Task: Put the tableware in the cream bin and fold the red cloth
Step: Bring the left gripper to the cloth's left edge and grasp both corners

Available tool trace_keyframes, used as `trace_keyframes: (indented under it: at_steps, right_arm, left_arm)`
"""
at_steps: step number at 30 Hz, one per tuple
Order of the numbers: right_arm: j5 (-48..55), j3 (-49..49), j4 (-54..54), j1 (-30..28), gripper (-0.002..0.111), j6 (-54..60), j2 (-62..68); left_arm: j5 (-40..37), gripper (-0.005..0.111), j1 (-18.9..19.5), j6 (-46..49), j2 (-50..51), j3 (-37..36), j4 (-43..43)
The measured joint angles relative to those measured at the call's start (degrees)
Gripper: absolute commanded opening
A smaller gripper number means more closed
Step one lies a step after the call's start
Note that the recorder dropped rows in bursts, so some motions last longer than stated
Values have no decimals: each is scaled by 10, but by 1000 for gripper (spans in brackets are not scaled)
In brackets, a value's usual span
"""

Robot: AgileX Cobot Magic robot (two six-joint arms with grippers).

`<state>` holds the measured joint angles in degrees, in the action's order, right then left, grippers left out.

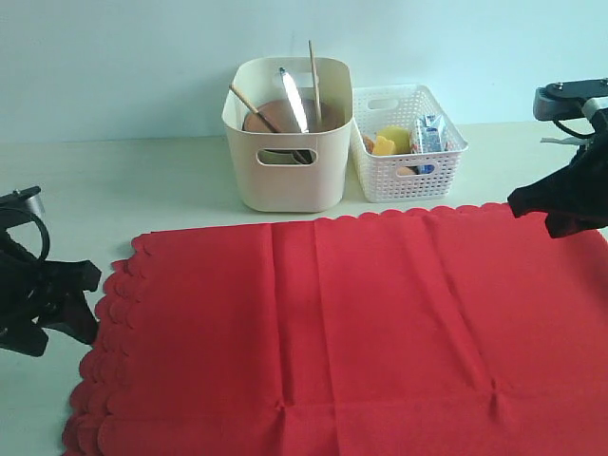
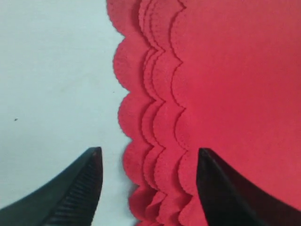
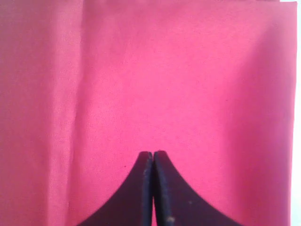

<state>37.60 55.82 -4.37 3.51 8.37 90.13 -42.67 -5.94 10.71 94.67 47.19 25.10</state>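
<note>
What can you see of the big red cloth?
The red cloth is bright red fabric with wavy, scalloped edges. It lies flat on the pale table, in front of the cream bin, and runs out of the picture at the bottom. Faint fold creases cross it. At its left edge several scalloped layers lie stacked, so it looks folded over. The left gripper stands open over that edge; the right gripper, shut, is over plain cloth. Whether the left one touches it cannot be told; the right one does not.
</note>
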Motion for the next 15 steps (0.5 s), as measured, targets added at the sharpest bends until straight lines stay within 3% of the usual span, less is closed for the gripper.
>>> trace_keyframes:
  at_steps: [7, 15]
  right_arm:
    - [-7, 0, 0, 0, 0, 0, 0]
    - [-15, 0, -11, 0, 0, 0, 0]
  left_arm:
    - [16, 64, 0, 60, 29, -4, 69]
    - [29, 66, 0, 80, 37, -4, 79]
